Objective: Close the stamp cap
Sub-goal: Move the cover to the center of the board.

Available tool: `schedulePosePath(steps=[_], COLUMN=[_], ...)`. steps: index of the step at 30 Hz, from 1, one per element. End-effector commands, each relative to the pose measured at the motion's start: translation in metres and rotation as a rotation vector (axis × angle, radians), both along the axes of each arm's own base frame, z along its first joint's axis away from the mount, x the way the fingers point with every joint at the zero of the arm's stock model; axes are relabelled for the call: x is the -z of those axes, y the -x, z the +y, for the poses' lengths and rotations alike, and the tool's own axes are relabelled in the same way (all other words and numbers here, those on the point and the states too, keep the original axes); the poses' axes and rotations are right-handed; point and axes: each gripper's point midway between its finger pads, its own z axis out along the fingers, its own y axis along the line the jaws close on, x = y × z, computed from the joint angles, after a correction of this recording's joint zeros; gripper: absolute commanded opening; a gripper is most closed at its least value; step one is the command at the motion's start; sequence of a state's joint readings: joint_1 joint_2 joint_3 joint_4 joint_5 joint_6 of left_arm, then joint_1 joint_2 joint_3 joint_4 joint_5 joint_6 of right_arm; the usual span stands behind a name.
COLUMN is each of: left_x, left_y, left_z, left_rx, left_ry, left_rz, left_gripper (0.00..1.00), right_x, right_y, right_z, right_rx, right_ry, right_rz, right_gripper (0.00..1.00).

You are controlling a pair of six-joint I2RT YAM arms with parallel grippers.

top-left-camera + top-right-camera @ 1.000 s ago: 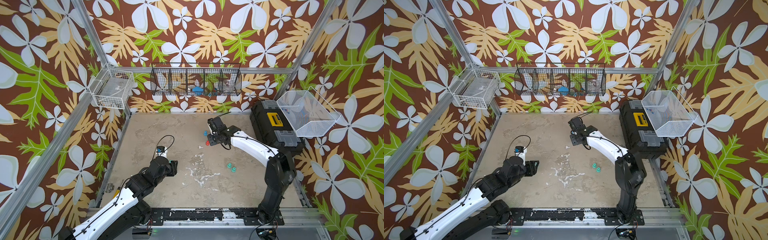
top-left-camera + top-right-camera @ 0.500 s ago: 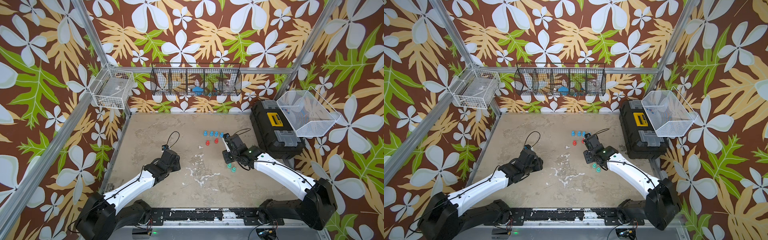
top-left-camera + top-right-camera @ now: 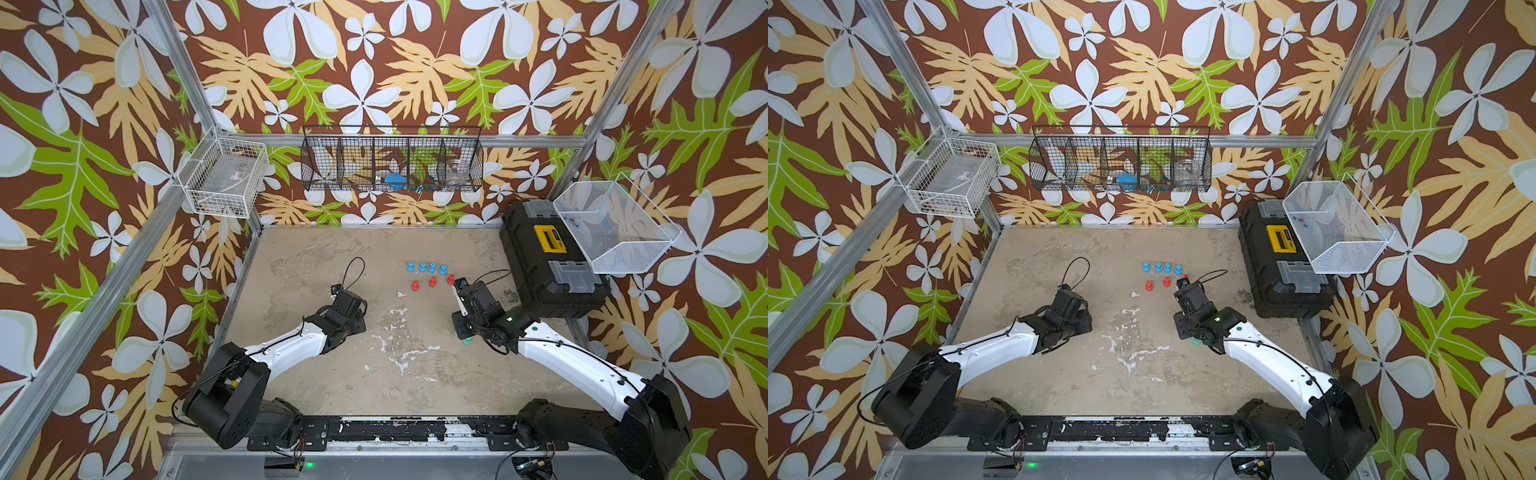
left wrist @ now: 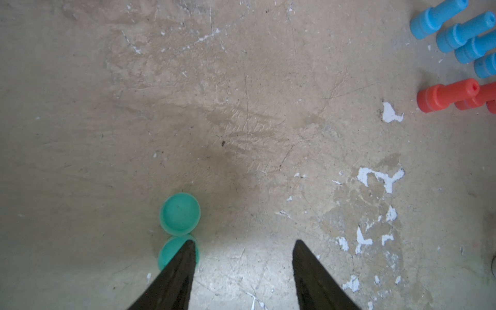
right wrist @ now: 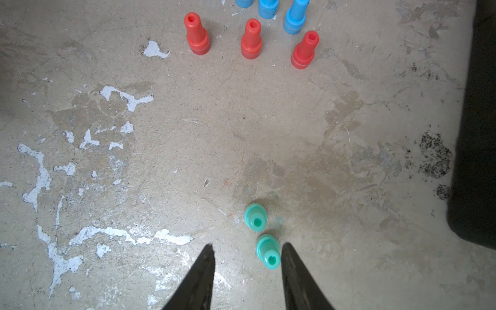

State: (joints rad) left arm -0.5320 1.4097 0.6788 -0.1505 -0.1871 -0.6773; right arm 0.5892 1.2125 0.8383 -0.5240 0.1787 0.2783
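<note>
Fingers first: right fingers [image 5: 295,281] parted narrow, empty, straddling nearer teal stamp [image 5: 268,251], upright, at bench [image 3: 316,266] 3 o'clock, hugging one finger, off-centre! Second stamp [image 5: 256,217] just beyond. Left fingers [image 4: 174,281] wide, empty, one tip over teal cap [image 4: 171,255]; twin cap [image 4: 180,213] just beside, hollow up. Best play, I reckon: centre stamp before squeezing, lift straight, seat base squarely in cap, press down. Bench scuffed, paint flaking. Red stamps [image 3: 432,282], blue stamps [image 3: 423,267] at 12 o'clock from right fingers; black toolbox [image 3: 528,266] at 2 o'clock; wire baskets [image 3: 390,162] on far wall, leaf-print all round.
</note>
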Motion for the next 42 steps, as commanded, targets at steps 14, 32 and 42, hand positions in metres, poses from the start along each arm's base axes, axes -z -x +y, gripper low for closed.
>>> schedulePosePath(steps=[14, 32, 42], left_x=[0.024, 0.037, 0.019], left_y=[-0.014, 0.007, 0.014], left_z=[0.004, -0.083, -0.127], left_rx=[-0.002, 0.195, 0.293], left_ry=[-0.023, -0.012, -0.017], left_rz=[0.031, 0.063, 0.024], left_gripper=[0.59, 0.58, 0.58], right_x=[0.003, 0.016, 0.034], right_y=[0.0, -0.001, 0.002], right_z=[0.003, -0.015, -0.016], right_rx=[0.003, 0.062, 0.069], right_ry=[-0.023, 0.055, 0.053], right_rz=[0.0, 0.021, 0.084], right_gripper=[0.43, 0.43, 0.42])
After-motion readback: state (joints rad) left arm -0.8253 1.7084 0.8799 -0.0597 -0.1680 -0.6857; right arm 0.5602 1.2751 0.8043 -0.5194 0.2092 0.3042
